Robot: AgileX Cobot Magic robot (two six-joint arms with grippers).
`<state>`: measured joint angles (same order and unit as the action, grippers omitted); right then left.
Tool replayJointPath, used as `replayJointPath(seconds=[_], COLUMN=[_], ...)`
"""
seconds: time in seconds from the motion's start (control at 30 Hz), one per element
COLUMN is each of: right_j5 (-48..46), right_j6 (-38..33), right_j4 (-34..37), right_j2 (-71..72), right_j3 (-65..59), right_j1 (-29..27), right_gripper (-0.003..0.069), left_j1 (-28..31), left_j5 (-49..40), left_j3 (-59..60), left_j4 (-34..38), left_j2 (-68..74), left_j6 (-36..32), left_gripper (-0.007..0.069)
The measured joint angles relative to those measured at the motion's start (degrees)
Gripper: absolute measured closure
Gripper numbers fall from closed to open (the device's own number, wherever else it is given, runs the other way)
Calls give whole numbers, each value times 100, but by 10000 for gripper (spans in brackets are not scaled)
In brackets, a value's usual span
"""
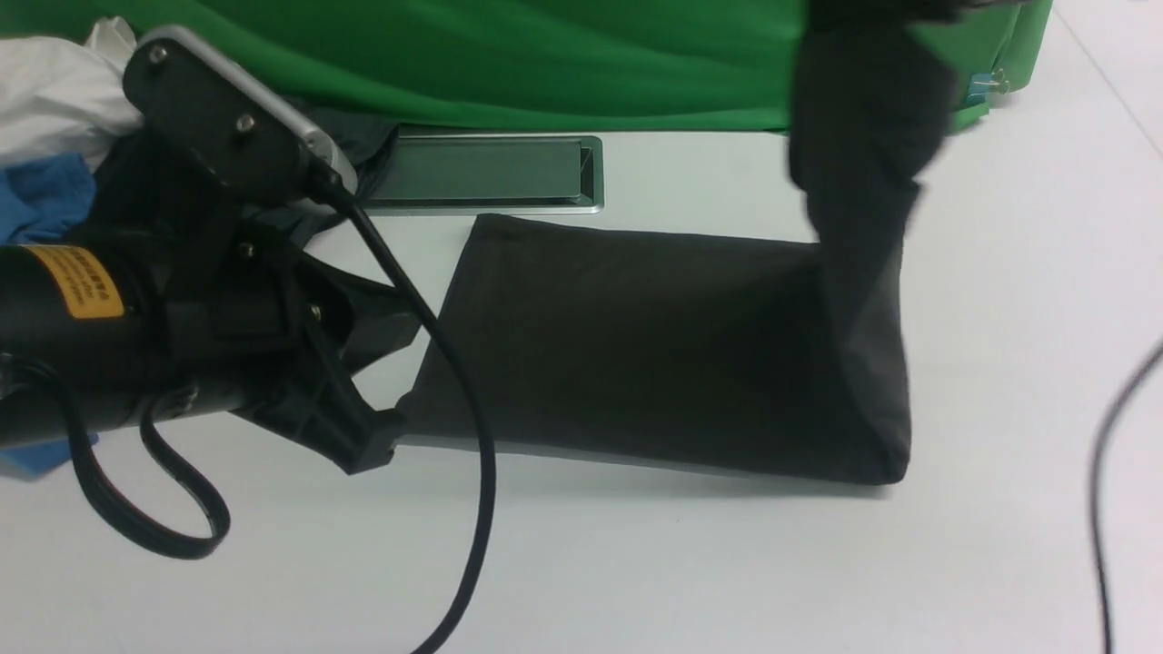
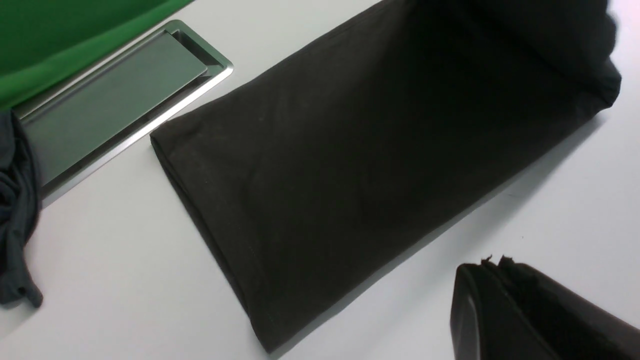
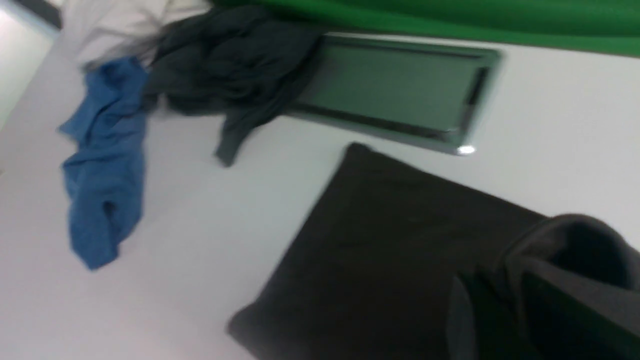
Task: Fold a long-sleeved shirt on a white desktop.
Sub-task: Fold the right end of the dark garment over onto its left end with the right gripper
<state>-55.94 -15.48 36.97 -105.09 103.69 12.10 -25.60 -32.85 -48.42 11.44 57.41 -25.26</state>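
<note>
Across the middle of the white bench (image 1: 636, 563), long-sleeved shirt (image 1: 654, 345) folded into a dark, plain band. Lies flat along most of its length. Rises at the right end in a steep hanging flap, up to the top of the front view. Right end effector (image 3: 492, 320) blurred and wrapped in that raised cloth, apparently pinched shut on the shirt's edge. Left end effector (image 1: 372, 445) high over the bench by the shirt's left near corner, jaws pressed together, nothing between them; parted from the cloth by a strip of bare bench in the left wrist view. Behind the shirt, grey cable hatch (image 1: 482, 173), then green backdrop (image 1: 545, 54). Far left, slate-grey garment (image 3: 230, 75) overlapping the hatch's end, blue garment (image 3: 100, 165) beside it, white cloth (image 1: 54, 91) behind both.
</note>
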Motion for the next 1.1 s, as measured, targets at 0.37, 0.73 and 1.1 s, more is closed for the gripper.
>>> replayJointPath(seconds=[0.37, 0.73, 1.1], right_j5=[43, 284, 762], right_j6=[0, 0, 292], right_j4=[235, 438, 665], right_j2=[-1016, -1549, -1702], right_j3=[961, 1126, 1194], right_j1=[819, 1163, 1302], right_gripper=[606, 606, 210], left_j1=[0, 0, 0], left_j5=[-4, -4, -18], left_j3=[17, 17, 17], left_j4=[-132, -132, -95], left_j2=[0, 0, 0], left_j6=[151, 156, 156], left_gripper=[606, 606, 606])
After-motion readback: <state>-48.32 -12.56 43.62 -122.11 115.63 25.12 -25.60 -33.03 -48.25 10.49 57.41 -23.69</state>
